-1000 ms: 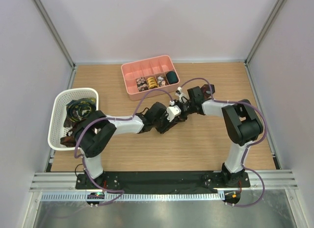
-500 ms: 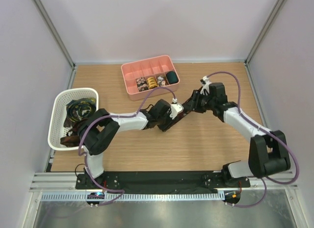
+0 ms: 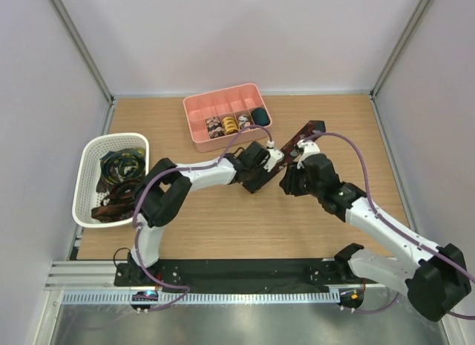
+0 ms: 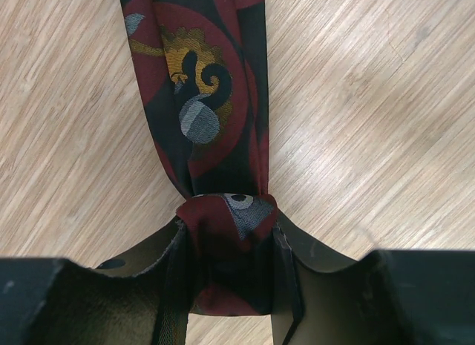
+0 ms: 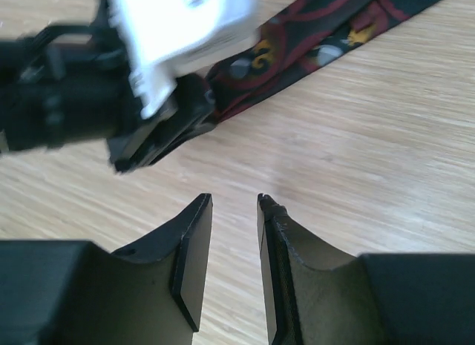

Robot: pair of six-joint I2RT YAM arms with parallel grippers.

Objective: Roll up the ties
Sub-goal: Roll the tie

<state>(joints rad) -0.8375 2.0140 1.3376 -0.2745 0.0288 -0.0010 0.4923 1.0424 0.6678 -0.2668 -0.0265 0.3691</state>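
Top external: tray (image 3: 215, 107) holds coils (image 3: 230, 124); left end effector (image 4: 226, 237) grips tie (image 3: 303, 134), right one (image 5: 234, 211) ajar.

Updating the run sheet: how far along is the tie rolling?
Done: several coils sit in the tray. In hand: left gripper pinches the bunched end of a tie stretched along the table; right gripper empty beside it. Left: rolling this one, plus the loose ties in the basket.

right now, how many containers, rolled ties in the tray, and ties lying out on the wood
containers: 2 (pink tray, white basket)
rolled ties in the tray: 4
tie on the wood, end in the left hand: 1
total: 7
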